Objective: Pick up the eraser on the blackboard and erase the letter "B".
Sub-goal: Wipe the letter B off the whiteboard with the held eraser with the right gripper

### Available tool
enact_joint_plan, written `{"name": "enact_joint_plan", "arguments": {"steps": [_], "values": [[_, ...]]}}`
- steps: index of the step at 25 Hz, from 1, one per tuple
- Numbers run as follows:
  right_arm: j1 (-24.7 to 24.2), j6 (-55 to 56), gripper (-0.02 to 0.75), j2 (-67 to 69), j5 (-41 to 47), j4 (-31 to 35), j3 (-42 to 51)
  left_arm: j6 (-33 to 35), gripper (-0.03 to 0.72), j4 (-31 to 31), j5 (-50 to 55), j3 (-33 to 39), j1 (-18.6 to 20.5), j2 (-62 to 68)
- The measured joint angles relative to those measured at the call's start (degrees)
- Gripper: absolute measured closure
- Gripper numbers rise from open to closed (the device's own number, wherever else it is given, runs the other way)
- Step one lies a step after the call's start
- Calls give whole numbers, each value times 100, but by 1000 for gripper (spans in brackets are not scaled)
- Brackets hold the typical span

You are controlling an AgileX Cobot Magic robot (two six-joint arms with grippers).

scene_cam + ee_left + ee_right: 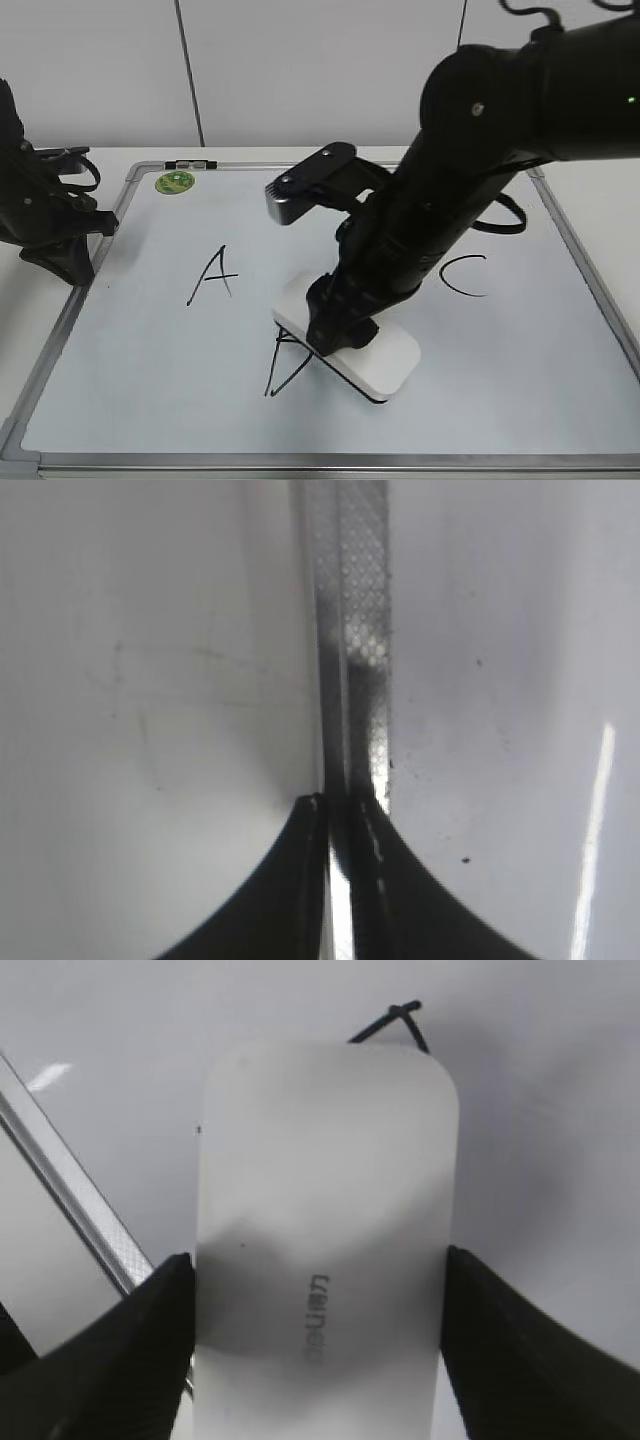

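The white eraser (385, 360) is held tilted above the blackboard (150, 350), a white board with a grey frame. My right gripper (340, 325) is shut on the eraser's two long sides; in the right wrist view the eraser (325, 1210) fills the space between my fingers (318, 1270). The eraser covers most of the letter "B" (285, 370); only angular black strokes show at its lower left, and one stroke tip shows beyond the eraser's far end (395, 1020). My left gripper (72, 268) is shut and empty, low over the board's left frame (360, 630), fingertips (345, 805) nearly touching.
A black "A" (212, 272) is left of the eraser and a black "C" (465, 275) is right of it. A green round sticker (175, 182) sits at the board's far left corner. The board's near frame (70, 1190) runs close to the eraser.
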Motion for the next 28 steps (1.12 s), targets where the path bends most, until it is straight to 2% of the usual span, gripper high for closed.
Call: {"name": "enact_joint_plan", "arguments": {"steps": [7,12,20,28], "values": [[599,0,195,439,-119,-408,-273,0,678,0,0,0,0,0],[860,0,195,695,-443,-700,-273,0,678,-2,0,0,0,0],[989,0,195,1105,-912,-1161,-273,0,678,-12,-11,0,0,0],[1006,0,195,1138,-953,-1310,-310,-12,686,-12,-21,0,0,0]]}}
